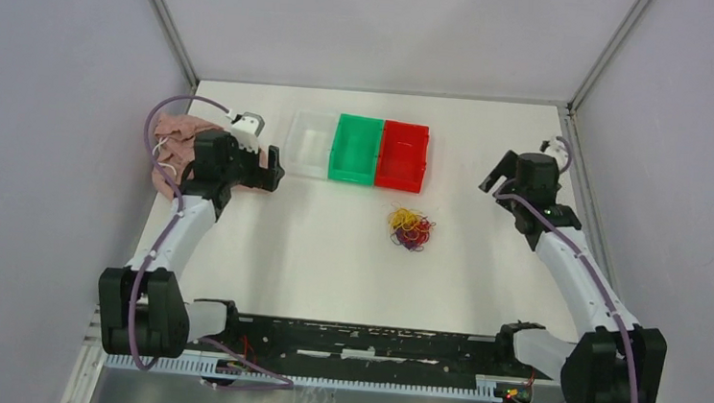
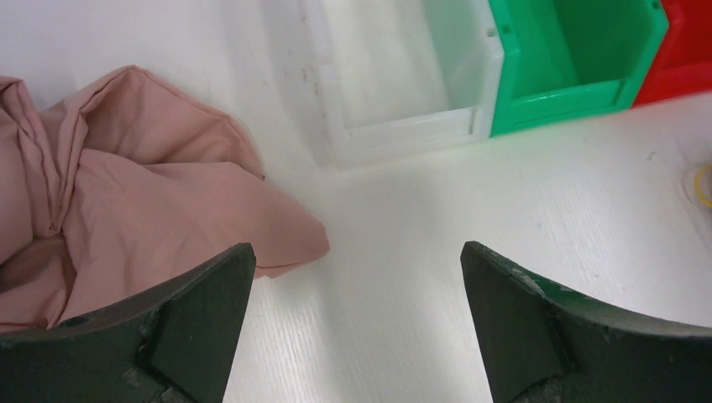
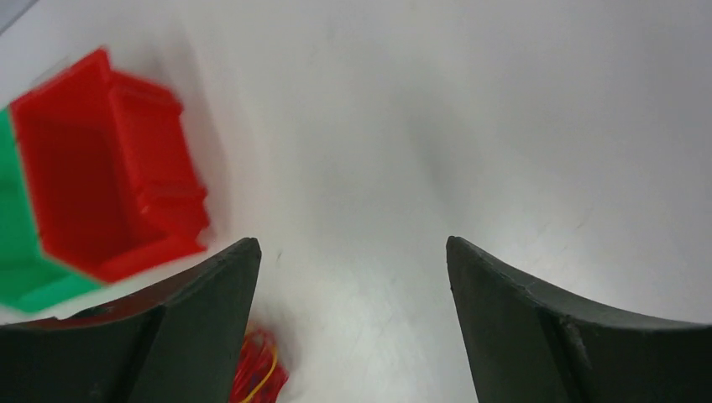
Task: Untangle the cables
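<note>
The cables (image 1: 412, 228) lie in one small tangled heap of yellow, red and dark loops on the white table, just in front of the red bin. My left gripper (image 1: 274, 170) hovers far to their left, beside the pink cloth, open with only bare table between its fingers (image 2: 357, 252). One yellow loop (image 2: 704, 183) peeks in at the right edge of the left wrist view. My right gripper (image 1: 492, 178) is to the heap's upper right, open and holding nothing (image 3: 351, 243). In the right wrist view the cables (image 3: 260, 369) show blurred beside the left finger.
Three bins stand in a row at the back: clear (image 1: 308, 144), green (image 1: 357, 150) and red (image 1: 403, 156). A crumpled pink cloth (image 1: 180, 144) lies at the far left, its corner (image 2: 285, 243) close to my left finger. Grey walls enclose the table.
</note>
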